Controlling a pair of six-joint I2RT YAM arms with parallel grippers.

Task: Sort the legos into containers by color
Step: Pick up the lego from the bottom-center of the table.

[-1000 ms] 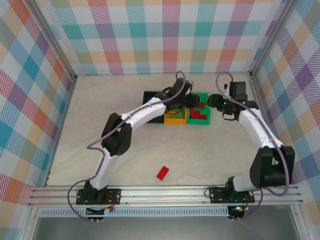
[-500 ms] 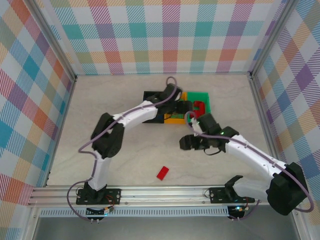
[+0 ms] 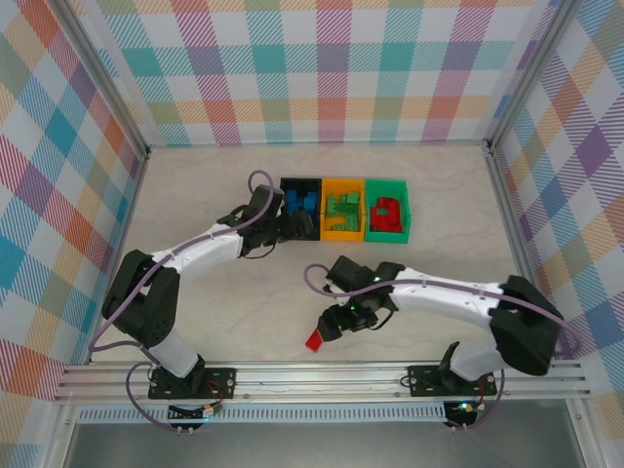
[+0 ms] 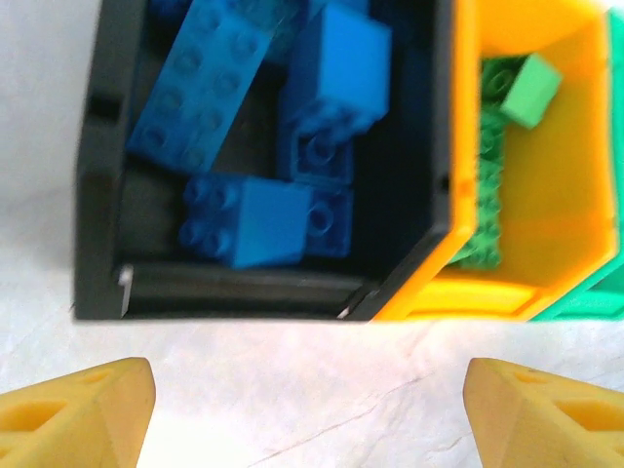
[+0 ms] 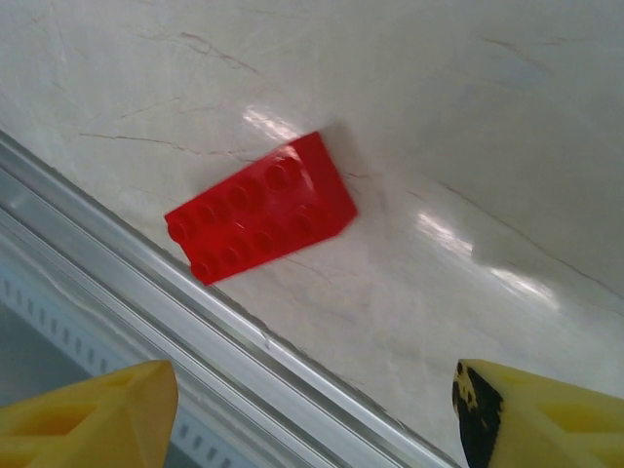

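We hold our right claw (image 5: 312, 390) spread above the 1 red brick (image 5: 261, 207) mid-frame, ready to grab; left claw (image 4: 310, 395) hangs released.

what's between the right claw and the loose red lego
Nothing visible. The right claw hangs open over the red lego, which lies flat on the table beside the front rail.

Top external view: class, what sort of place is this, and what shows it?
Probably a robot lab test cell: the left arm and right arm are bolted to a metal rail, plaid panels wall in the table, and small bins hold toy bricks.
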